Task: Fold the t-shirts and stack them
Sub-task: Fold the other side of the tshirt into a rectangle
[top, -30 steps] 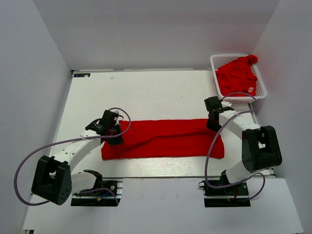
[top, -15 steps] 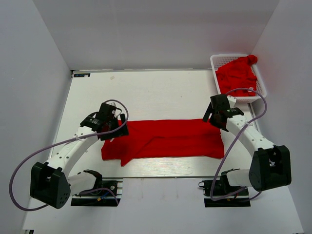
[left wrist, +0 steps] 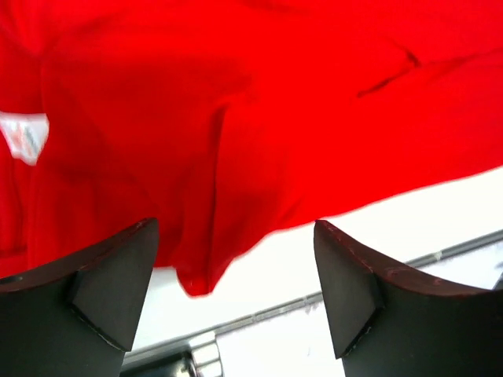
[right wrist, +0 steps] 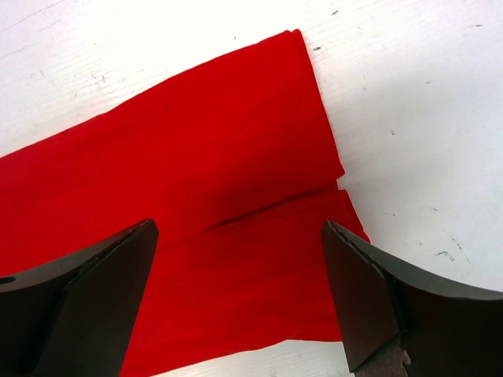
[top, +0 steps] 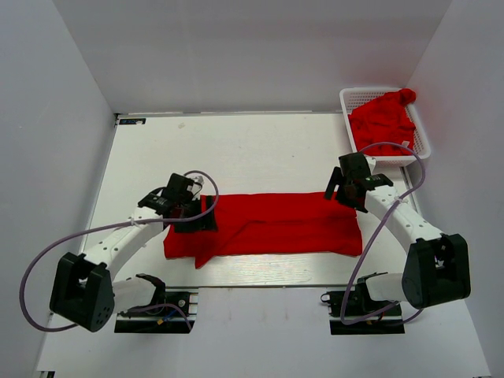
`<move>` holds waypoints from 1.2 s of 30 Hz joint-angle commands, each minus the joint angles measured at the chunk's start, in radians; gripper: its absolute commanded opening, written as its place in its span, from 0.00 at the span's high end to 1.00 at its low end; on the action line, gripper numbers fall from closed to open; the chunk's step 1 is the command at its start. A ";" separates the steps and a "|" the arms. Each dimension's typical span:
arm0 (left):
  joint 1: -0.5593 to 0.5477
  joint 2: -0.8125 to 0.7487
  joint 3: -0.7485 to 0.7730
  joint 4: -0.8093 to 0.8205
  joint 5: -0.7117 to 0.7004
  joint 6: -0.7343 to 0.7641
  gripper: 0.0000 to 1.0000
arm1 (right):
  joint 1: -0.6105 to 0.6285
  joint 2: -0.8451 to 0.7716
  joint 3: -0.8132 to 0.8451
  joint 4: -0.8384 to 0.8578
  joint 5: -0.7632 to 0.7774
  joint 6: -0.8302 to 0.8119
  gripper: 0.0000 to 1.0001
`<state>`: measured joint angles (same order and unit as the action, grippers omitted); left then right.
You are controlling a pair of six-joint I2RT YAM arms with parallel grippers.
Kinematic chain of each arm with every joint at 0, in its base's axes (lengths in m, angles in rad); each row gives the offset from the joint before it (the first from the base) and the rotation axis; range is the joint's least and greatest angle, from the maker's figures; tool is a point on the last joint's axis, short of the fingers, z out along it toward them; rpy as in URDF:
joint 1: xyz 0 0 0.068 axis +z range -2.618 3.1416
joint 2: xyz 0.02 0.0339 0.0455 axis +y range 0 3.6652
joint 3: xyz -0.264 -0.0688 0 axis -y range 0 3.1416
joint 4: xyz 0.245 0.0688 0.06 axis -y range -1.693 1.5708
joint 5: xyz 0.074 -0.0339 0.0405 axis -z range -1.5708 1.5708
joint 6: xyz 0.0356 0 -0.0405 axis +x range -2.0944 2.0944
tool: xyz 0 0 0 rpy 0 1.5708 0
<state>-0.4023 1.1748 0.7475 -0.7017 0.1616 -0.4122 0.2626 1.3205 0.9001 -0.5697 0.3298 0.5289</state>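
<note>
A red t-shirt [top: 276, 224] lies folded into a long strip across the near middle of the table. My left gripper [top: 197, 223] is open and empty above its left end. The left wrist view shows the cloth [left wrist: 236, 118], its white label [left wrist: 23, 137] and a drooping corner [left wrist: 196, 275]. My right gripper [top: 339, 191] is open and empty above the strip's far right corner. The right wrist view shows the right end of the strip [right wrist: 196, 220] flat on the table. More red t-shirts [top: 382, 122] lie bunched in the basket.
The white lattice basket [top: 423, 146] stands at the far right corner of the table. Grey walls enclose the table on three sides. A metal rail runs along the table's near edge [top: 260, 285].
My left gripper has moved right over the shirt's left end, and a corner of cloth now sticks out at the near left. My right gripper has opened and risen.
</note>
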 commanded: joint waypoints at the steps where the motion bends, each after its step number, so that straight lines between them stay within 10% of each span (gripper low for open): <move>1: -0.010 0.046 0.006 0.113 -0.019 0.013 0.10 | 0.003 0.000 -0.004 0.010 0.001 -0.018 0.10; 19: -0.058 0.210 0.056 0.192 -0.094 0.001 0.26 | 0.001 0.020 0.020 -0.045 0.052 -0.018 0.10; 29: -0.076 0.258 0.047 0.240 -0.103 -0.008 0.56 | 0.001 0.026 0.013 -0.047 0.052 -0.017 0.10; 36: -0.095 0.258 0.076 0.229 -0.132 -0.008 0.97 | 0.000 0.003 0.003 -0.047 0.045 -0.009 0.10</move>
<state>-0.4862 1.4517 0.7807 -0.4892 0.0505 -0.4232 0.2623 1.3434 0.9001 -0.6044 0.3637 0.5167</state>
